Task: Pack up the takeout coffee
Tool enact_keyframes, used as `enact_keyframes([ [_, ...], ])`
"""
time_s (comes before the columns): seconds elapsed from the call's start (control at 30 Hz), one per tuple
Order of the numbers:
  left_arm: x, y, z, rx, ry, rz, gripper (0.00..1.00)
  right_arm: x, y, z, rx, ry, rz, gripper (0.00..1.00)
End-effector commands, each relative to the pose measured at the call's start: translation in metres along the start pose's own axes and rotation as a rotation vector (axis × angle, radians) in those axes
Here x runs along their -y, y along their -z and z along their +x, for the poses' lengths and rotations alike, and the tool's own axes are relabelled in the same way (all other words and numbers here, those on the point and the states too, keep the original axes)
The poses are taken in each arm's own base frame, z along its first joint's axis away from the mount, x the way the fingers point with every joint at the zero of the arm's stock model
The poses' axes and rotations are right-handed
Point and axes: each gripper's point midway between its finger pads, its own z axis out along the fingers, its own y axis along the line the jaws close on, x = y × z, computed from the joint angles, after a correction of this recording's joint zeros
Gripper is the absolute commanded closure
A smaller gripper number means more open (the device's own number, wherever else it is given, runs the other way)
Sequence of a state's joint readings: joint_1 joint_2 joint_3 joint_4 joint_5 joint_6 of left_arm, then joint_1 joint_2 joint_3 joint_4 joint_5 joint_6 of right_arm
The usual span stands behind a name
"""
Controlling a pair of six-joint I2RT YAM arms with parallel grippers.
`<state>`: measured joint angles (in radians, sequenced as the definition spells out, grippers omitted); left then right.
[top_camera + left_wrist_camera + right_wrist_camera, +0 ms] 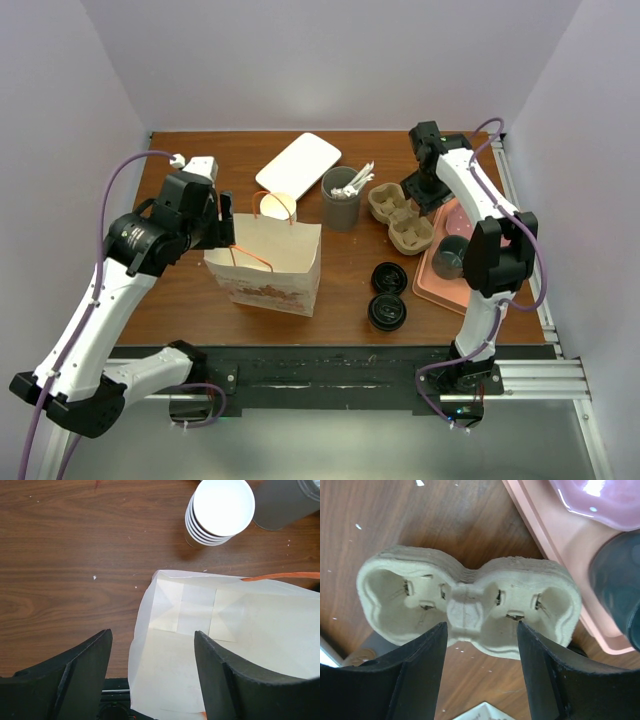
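A brown wooden table (180, 300) sits between pale walls (330, 60). On it stand a paper bag (270, 260), a grey cup of white sticks, a flat white box (298, 163), a cardboard cup holder (400, 217), two loose black lids (389, 277) and a pink tray (435, 285).

A dark glass (450, 258) stands on the pink tray, beside the right arm. Its side and top show.

The left gripper (152, 635) is open. One finger is outside the bag and the other is over its open mouth, with the bag's edge in between.

The right gripper (481, 627) is open too, over the thin middle of the cup holder. I cannot tell if it touches.
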<state>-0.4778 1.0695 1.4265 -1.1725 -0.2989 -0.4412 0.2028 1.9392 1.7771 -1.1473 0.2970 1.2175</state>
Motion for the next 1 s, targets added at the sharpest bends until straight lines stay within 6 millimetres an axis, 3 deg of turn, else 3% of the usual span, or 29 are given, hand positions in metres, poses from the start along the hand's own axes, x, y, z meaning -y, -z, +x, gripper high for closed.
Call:
enact_keyframes([
  [0.0,-0.003,0.005,-0.006,0.022,0.007,-0.005,0.3,-0.012,0.001,-0.005,0.043,-0.067,-0.023,0.39],
  [0.63,-0.002,0.011,0.003,0.021,0.008,0.029,0.29,-0.018,-0.032,0.019,0.018,-0.035,-0.023,0.38],
  [0.97,-0.004,0.007,0.007,0.015,0.002,0.018,0.29,-0.023,-0.036,0.021,0.026,-0.039,-0.037,0.39],
])
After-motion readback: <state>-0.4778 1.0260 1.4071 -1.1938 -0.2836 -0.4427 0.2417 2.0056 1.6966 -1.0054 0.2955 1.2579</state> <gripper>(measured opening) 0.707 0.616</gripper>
